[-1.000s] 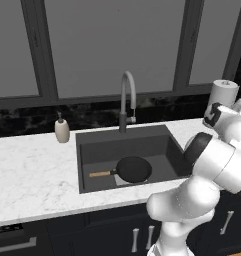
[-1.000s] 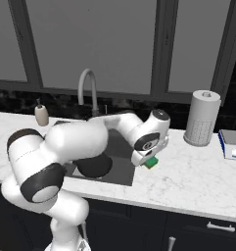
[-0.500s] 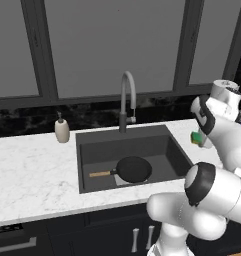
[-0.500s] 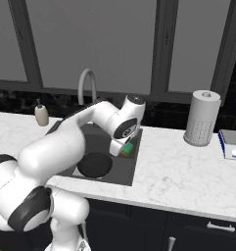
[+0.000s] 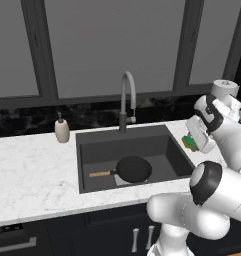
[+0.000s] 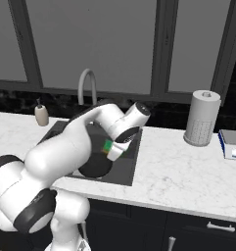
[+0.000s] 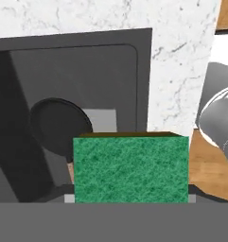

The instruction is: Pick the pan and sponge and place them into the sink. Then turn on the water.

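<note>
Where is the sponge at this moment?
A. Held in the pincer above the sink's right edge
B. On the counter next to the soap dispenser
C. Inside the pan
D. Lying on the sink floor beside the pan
A: the sponge sits clamped in the pincer over the right rim of the sink, while the pan lies alone on the sink floor.

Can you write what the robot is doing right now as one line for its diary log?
step: sponge to sink | gripper: shut on sponge, held over sink right edge | pan: already in sink | faucet: no water
</note>
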Robot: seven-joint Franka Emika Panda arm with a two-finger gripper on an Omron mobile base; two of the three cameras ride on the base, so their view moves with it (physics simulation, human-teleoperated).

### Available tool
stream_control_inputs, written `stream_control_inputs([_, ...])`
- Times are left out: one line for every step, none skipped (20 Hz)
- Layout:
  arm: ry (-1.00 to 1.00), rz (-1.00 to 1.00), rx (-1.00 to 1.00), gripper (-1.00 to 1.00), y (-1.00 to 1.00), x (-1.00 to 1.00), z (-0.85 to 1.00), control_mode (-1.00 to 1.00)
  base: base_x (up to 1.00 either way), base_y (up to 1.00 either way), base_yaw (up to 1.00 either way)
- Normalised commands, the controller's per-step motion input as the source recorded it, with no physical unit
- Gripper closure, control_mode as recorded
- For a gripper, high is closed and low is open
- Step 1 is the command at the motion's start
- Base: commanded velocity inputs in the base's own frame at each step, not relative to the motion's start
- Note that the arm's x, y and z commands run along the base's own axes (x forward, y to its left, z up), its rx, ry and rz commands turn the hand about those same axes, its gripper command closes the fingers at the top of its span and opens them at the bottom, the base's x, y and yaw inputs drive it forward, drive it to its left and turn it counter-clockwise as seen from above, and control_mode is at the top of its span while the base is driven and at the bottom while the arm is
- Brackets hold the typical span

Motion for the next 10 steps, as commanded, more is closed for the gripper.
stream_control_inputs([0.05,0.17,0.19,1.0,0.29,0.34,0.0,-1.0,0.0,0.0,0.0])
stream_control_inputs([0.07,0.09,0.17,1.0,0.33,0.31,0.0,-1.0,0.0,0.0,0.0])
stream_control_inputs([0.1,0.0,0.19,1.0,0.31,0.29,-0.01,-1.0,0.0,0.0,0.0])
stream_control_inputs([0.13,0.0,0.18,1.0,0.36,0.3,-0.1,-1.0,0.0,0.0,0.0])
stream_control_inputs([0.13,0.0,0.14,1.0,0.49,0.4,-0.24,-1.0,0.0,0.0,0.0])
stream_control_inputs([0.09,-0.02,0.12,1.0,0.53,0.39,-0.26,-1.0,0.0,0.0,0.0])
stream_control_inputs([0.06,-0.05,0.08,1.0,0.65,0.41,-0.36,-1.0,0.0,0.0,0.0])
stream_control_inputs([0.05,-0.08,0.05,1.0,0.69,0.4,-0.39,-1.0,0.0,0.0,0.0])
stream_control_inputs([0.04,-0.11,0.01,1.0,0.74,0.35,-0.48,-1.0,0.0,0.0,0.0])
stream_control_inputs([0.0,-0.13,0.0,1.0,0.66,0.26,-0.55,-1.0,0.0,0.0,0.0])
